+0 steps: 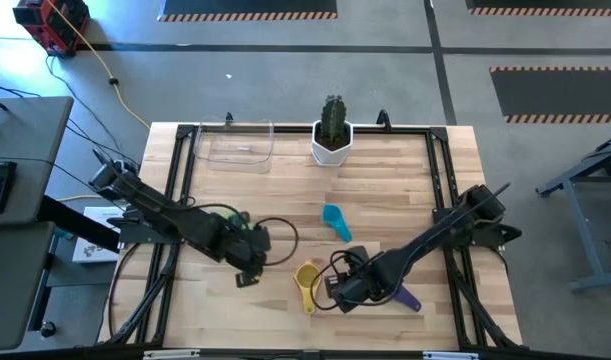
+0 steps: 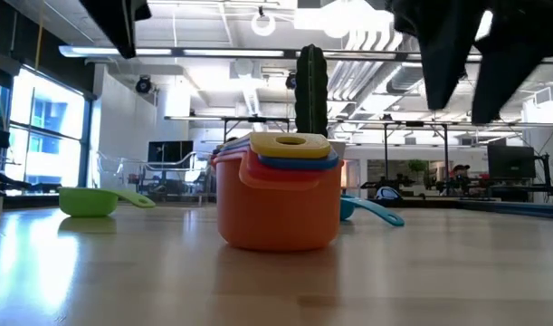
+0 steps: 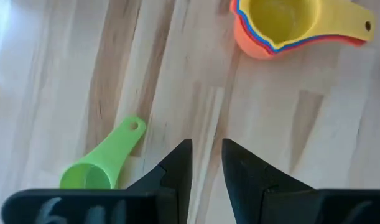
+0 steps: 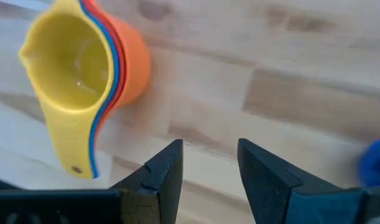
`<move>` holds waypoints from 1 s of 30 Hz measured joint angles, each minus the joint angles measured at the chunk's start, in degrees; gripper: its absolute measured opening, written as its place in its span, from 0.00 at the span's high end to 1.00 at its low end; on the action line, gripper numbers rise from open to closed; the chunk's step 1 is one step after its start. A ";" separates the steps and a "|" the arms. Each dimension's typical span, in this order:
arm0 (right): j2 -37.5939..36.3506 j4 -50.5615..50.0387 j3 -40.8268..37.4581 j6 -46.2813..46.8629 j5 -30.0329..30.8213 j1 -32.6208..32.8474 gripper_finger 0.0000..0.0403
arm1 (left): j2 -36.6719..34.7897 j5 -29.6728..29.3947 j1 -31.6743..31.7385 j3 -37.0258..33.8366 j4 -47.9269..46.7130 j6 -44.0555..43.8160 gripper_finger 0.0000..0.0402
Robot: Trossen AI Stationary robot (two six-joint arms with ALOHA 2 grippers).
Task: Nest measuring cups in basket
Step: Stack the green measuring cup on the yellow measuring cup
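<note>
A nested stack of cups [image 1: 307, 282], yellow on top of blue, red and orange, stands on the table between both grippers; it also shows as the stack [image 2: 278, 195], [image 3: 283, 25], [image 4: 84, 68]. My left gripper [image 1: 247, 272] [image 3: 207, 149] hovers open, to the stack's left, beside the green cup [image 3: 96, 168] [image 2: 90, 201], which stands upright. My right gripper [image 1: 333, 290] [image 4: 209, 149] hovers open just right of the stack. The teal cup [image 1: 335, 222] [image 2: 371, 210] lies farther back. A purple cup [image 1: 409, 298] pokes out beneath the right arm. The clear basket [image 1: 235, 148] sits at the far edge.
A white pot with a cactus [image 1: 332, 135] [image 2: 311, 91] stands at the far edge, right of the basket. Bare wood lies between the basket and the cups. Black frame rails [image 1: 180, 180] run along the table's left and right sides.
</note>
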 joint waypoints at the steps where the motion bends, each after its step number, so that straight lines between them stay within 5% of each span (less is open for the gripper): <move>1: -0.17 -1.00 0.77 -1.27 -0.01 -0.40 0.64 | -1.35 -0.01 0.01 -1.48 0.10 -0.50 0.81; 13: -0.13 -12.51 10.48 -16.84 1.81 -7.22 0.64 | -13.92 -0.02 3.45 -18.48 3.06 -3.26 0.81; 30: -0.07 -20.18 24.96 -47.28 0.54 -20.86 0.64 | -15.49 3.56 6.36 -30.78 8.10 23.52 0.81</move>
